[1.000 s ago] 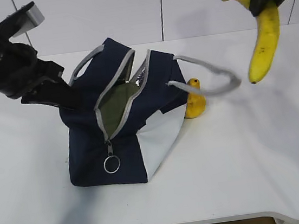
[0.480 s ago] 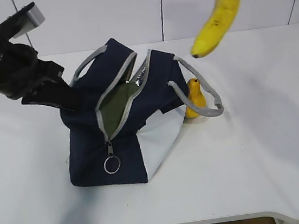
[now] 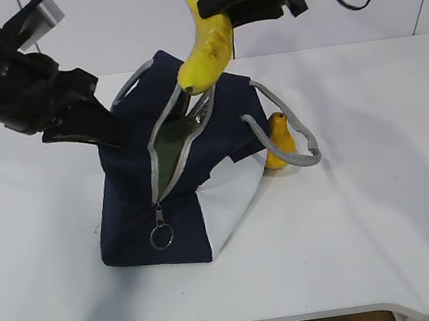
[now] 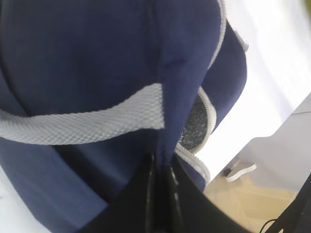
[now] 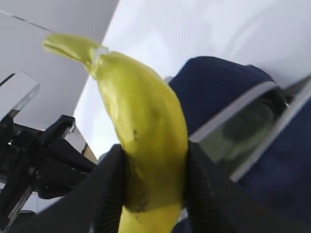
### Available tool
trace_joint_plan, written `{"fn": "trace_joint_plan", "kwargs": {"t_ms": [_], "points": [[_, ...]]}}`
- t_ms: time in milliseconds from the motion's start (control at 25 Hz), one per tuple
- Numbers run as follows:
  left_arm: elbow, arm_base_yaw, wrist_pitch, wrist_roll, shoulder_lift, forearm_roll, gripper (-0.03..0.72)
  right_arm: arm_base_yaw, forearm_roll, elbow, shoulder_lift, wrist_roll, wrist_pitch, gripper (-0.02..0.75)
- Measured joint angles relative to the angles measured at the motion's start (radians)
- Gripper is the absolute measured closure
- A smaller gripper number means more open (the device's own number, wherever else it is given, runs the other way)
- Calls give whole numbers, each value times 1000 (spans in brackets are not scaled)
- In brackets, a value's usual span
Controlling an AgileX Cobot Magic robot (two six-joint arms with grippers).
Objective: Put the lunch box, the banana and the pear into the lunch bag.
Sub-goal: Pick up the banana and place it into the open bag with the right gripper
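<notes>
- Table: white top, carrying the lunch bag and the pear
- Lunch bag: navy fabric with a white lower side panel, sitting left of centre on the table; grey zipper parted along the top, metal ring pull hanging at its near end; one grey handle draped down on the right side, the other at the back left
- Left gripper: jaws pinched tight on a fold of the bag's navy fabric at its left side, just below the grey handle strap
- Right gripper: jaws partly spread and clamped across the banana's middle, held in the air above the bag
- Banana: yellow, hanging with its lower tip right at the top of the zipper opening
- Lunch box: sage-green lid showing through the parted zipper, inside the bag
- Pear: yellow-orange, standing on the table just beside the bag's right side, behind the draped handle
</notes>
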Motion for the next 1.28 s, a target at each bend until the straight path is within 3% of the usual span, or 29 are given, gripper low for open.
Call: {"fn": "trace_joint_plan", "kwargs": {"t_ms": [200, 760, 1280], "points": [[0, 0, -12, 0, 0, -22, 690, 3, 77, 0, 80, -87, -17, 458], [0, 0, -44, 0, 0, -156, 690, 52, 90, 0, 183, -165, -30, 459], [0, 0, -24, 0, -45, -161, 691, 58, 58, 0, 209, -181, -70, 421]]}}
